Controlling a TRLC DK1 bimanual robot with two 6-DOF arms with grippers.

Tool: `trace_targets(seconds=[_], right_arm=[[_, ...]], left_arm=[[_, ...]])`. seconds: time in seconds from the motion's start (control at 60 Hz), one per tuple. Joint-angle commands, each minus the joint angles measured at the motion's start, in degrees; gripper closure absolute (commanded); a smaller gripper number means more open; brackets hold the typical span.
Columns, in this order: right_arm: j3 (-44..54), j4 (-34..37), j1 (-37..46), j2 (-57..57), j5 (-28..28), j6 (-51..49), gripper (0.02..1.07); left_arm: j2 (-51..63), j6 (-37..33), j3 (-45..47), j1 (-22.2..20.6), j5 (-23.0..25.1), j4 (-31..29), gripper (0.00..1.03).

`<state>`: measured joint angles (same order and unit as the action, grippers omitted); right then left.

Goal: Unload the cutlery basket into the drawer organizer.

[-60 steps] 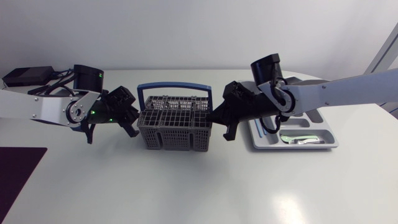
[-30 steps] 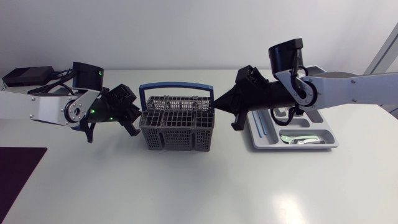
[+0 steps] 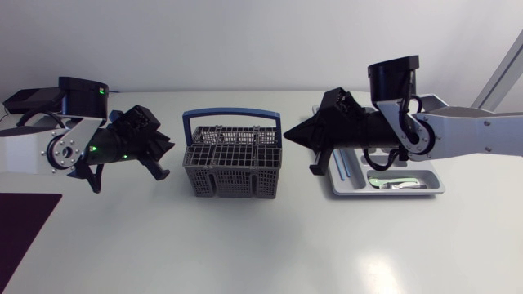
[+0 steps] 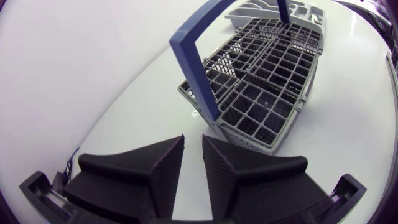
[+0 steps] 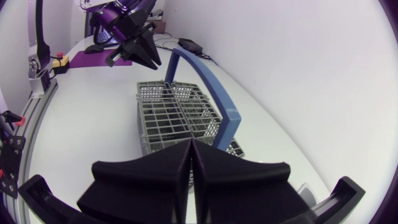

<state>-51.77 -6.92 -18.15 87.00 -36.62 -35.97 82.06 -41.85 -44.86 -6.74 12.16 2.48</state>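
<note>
Your main risk is a dive into the cutlery basket (image 3: 231,161); its grey cells show no cutlery, so a tool would close on nothing, or catch the upright blue handle (image 3: 231,113) and tip it; it stands mid-desk, the drawer organizer (image 3: 431,189) at its 3 o'clock, cutlery inside; left tool (image 4: 193,142), at 9 o'clock, parted by a slit, empty; right tool (image 5: 190,149), at 3 o'clock, pressed closed, empty.

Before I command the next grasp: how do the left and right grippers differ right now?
The left gripper has its fingers slightly apart; the right gripper has them pressed together. The left gripper is beside the basket, away from the organizer; the right gripper is between the two. Both are empty and point toward the basket.
</note>
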Motion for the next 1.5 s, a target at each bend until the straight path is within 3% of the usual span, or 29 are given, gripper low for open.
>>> trace_targets(seconds=[0.0, 0.317, 0.35, 0.433, 0.483, 0.533, 0.55, 0.633, 0.833, 1.483], right_arm=[[2.9, -3.72, 0.66, -0.96, 2.78, 2.57, 1.01], [11.25, -18.83, 1.63, -2.36, 16.85, 5.64, 1.01], [12.22, -19.98, 2.33, -3.33, 18.16, 6.26, 0.97], [14.06, -21.65, 2.86, -5.09, 20.36, 6.43, 0.65], [14.5, -21.73, 3.12, -5.61, 21.94, 6.43, 0.42], [15.56, -23.32, 3.47, -6.49, 23.44, 6.43, 0.12], [15.91, -23.93, 3.47, -6.76, 23.97, 6.43, 0.04], [17.75, -27.54, 3.65, -7.9, 27.92, 6.43, 0.06], [17.23, -27.36, 5.23, -7.72, 36.09, 8.9, 0.06], [25.66, -28.68, 15.25, -20.82, 37.24, 15.31, 0.06]], left_arm=[[-2.35, 0.62, 2.23, 0.68, 0.93, -0.46, 0.78], [-6.04, 11.08, 4.61, 0.24, 1.02, 1.3, 0.74], [-7.09, 12.4, 5.31, 0.06, 1.02, 1.83, 0.71], [-8.41, 13.81, 6.28, -0.2, 0.93, 2.62, 0.54], [-8.94, 14.77, 6.54, -0.2, 0.93, 3.14, 0.34], [-9.11, 15.48, 6.28, 0.15, 0.84, 3.32, 0.02], [-9.2, 15.83, 6.1, 0.33, 0.84, 3.32, 0.02], [-9.2, 17.59, 5.57, 1.47, 0.76, 3.23, 0.03], [-10.78, 20.49, 5.84, 2.88, 0.76, 2.88, 0.03], [-20.98, 26.11, 10.94, 8.32, 0.58, 4.81, 0.03]])
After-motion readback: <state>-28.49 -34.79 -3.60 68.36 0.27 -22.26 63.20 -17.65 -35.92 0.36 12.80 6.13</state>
